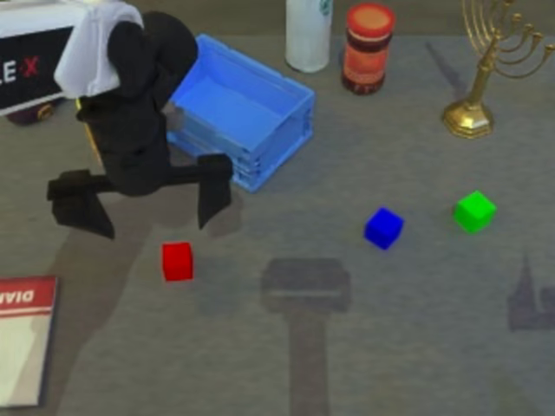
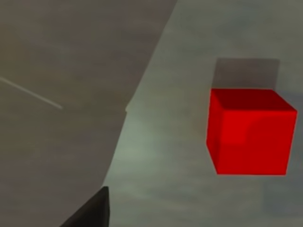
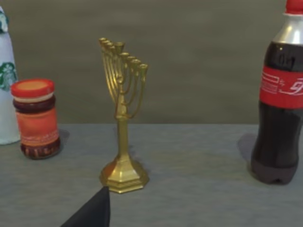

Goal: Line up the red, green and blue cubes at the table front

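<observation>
The red cube (image 1: 177,261) is sat on the table (image 1: 416,347) left of centre, toward the front, and nothing is touching it. In the left wrist view it (image 2: 249,132) is seen close up, flat on the cloth with its shadow just behind. The blue cube (image 1: 383,228) is found right of centre, and the green cube (image 1: 474,211) is just beyond it, further right and a touch further back; those two are near each other but apart, and well away from the red one.

The left gripper (image 1: 143,208) is held above the table just behind and left of the red cube, fingers spread wide open, nothing between them. The right gripper isn't shown from above; only a dark fingertip (image 3: 92,210) is caught in its own wrist view, so open or closed can't be told.

Behind the left gripper a blue crate (image 1: 247,117) is placed. Along the back, a white bottle (image 1: 309,33), a red-lidded jar (image 1: 368,48) and a gold candelabra (image 1: 486,69) are lined up. A cola bottle (image 3: 280,94) is seen in the right wrist view. A booklet (image 1: 24,338) is lying at the front left edge.
</observation>
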Controlling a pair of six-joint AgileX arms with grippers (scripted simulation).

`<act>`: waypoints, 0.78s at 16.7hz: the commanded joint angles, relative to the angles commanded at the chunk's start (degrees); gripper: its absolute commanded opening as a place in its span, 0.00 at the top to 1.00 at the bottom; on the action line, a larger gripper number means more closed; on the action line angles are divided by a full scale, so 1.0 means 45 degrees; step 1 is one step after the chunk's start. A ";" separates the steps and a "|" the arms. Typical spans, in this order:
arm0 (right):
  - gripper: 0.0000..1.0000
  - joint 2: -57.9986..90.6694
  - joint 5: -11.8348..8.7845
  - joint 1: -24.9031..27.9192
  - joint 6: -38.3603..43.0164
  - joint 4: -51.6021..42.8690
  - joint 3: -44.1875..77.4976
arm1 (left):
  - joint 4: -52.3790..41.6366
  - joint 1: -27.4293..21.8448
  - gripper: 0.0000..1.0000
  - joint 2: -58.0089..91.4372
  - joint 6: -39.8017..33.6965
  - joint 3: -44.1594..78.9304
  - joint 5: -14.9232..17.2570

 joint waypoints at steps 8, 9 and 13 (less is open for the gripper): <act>0.00 0.0000 0.0000 0.0000 0.0000 0.0000 0.0000 | -0.0247 -0.0082 0.00 0.0582 -0.0166 0.0497 0.0009; 0.00 0.0000 0.0000 0.0000 0.0000 0.0000 0.0000 | -0.0078 -0.0092 0.00 0.0664 -0.0155 0.0388 0.0009; 0.00 0.0000 0.0000 0.0000 0.0000 0.0000 0.0000 | 0.1636 -0.0111 0.00 0.1421 -0.0135 -0.0551 0.0014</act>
